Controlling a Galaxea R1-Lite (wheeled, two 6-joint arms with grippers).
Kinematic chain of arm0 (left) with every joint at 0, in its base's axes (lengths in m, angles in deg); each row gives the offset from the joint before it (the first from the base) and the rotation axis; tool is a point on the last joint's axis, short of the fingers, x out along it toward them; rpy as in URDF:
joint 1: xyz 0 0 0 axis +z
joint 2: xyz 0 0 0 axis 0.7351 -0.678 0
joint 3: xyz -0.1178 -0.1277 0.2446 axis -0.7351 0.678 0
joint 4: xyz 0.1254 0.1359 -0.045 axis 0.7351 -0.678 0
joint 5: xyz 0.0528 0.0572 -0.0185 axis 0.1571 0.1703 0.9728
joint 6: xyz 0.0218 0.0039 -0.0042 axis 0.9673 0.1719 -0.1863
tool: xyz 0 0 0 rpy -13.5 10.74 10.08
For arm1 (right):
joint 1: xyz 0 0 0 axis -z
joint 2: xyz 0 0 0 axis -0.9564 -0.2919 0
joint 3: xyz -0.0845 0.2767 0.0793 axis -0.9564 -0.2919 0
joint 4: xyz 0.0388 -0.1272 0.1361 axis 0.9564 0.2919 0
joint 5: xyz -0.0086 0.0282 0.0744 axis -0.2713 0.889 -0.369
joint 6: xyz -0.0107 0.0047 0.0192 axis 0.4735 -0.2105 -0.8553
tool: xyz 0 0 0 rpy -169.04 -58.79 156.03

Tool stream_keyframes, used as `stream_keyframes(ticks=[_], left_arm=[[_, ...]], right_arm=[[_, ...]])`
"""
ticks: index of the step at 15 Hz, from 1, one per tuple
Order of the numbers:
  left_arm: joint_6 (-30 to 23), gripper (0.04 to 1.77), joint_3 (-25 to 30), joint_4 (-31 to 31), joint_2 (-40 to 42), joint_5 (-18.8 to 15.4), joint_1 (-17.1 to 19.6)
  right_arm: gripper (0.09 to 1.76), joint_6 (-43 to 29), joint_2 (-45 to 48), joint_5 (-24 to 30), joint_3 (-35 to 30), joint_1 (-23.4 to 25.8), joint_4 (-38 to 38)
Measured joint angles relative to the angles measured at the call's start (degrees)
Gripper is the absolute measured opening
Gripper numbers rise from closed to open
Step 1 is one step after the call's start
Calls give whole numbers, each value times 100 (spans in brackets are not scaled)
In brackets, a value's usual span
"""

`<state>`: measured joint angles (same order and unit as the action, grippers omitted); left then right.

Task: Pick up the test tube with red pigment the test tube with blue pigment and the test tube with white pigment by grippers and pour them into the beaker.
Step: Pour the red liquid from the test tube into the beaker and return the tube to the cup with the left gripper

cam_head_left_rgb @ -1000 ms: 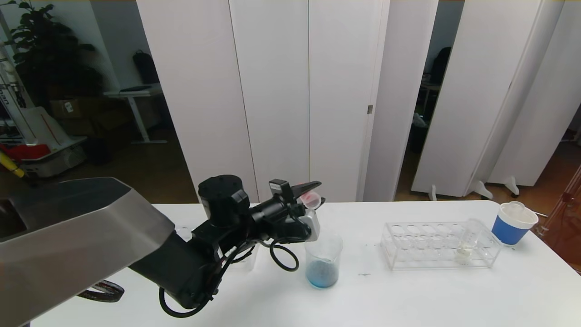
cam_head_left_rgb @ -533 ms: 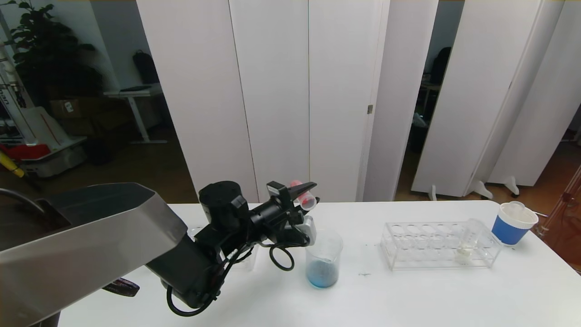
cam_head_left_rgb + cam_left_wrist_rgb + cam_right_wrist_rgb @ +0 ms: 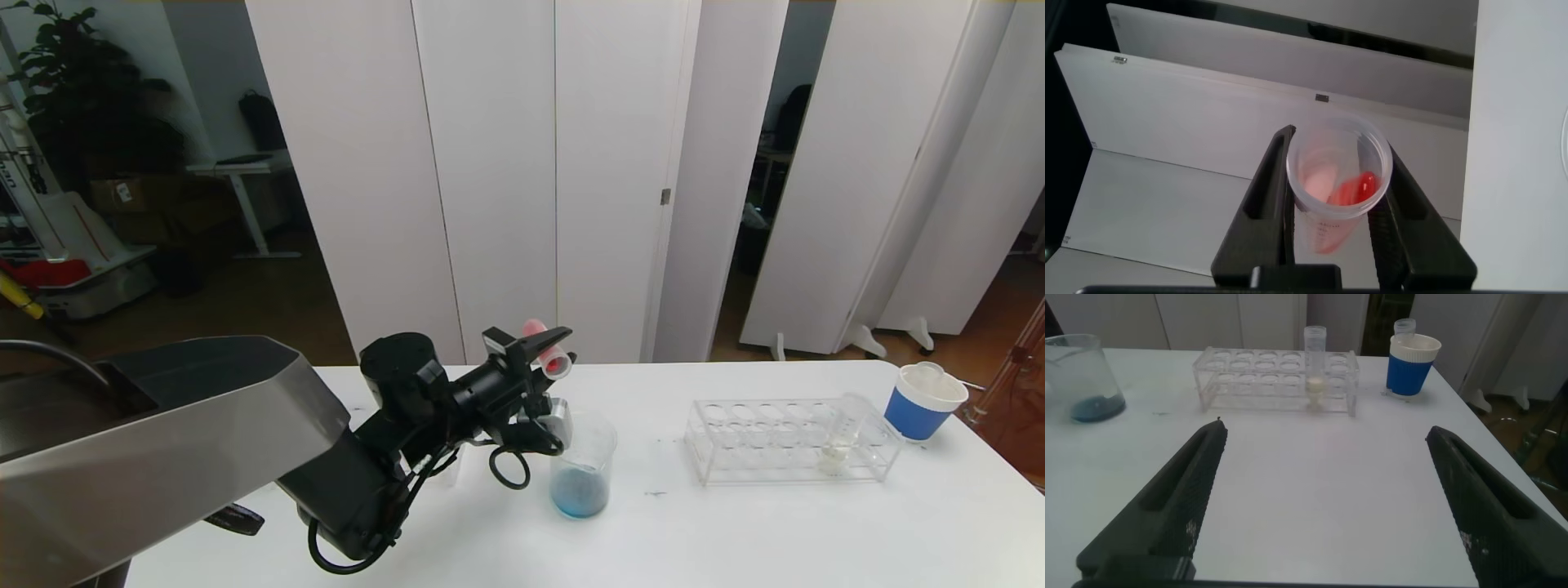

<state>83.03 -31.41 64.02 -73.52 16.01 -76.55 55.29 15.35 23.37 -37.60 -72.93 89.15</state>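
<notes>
The left gripper [image 3: 549,347] grips the red-pigment test tube [image 3: 545,351] tilted above the beaker [image 3: 581,465] of blue liquid mid-desk [image 3: 735,531], the right gripper [image 3: 1323,506] is spread open, and the white-pigment test tube [image 3: 841,437] stands in the rack [image 3: 788,441] toward the desk's right edge.

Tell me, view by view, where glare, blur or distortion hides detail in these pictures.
Head view: wide-angle bend at the edges; the rack nearly vanishes against the bright table. Left wrist view: the left gripper and its red test tube are sharp, the panels behind soft and washed out. Right wrist view: the right gripper fingers are blurred up close, while the beaker and blue cup stay fairly clear.
</notes>
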Motion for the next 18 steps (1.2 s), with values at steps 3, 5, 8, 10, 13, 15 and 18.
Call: stream_keyframes(ticks=[3, 5, 8, 10, 13, 15, 18], left_arm=[[18, 59, 33, 80, -26, -59, 18], [57, 59, 32, 173, -41, -168, 21], [123, 59, 13, 179, -39, -649, 27], [178, 59, -41, 183, -56, -660, 32], [339, 59, -117, 182, -117, -657, 16], [344, 59, -146, 177, -177, -653, 22], [352, 59, -179, 177, -227, -653, 21]], right_arm=[[175, 2, 0, 0, 0, -2, -2], [175, 0, 0, 0, 0, -2, 0], [175, 0, 0, 0, 0, 0, 0], [175, 0, 0, -2, 0, 0, 0], [175, 2, 0, -2, 0, 0, -2], [175, 2, 0, -2, 0, 0, -2], [175, 2, 0, -2, 0, 0, 0]])
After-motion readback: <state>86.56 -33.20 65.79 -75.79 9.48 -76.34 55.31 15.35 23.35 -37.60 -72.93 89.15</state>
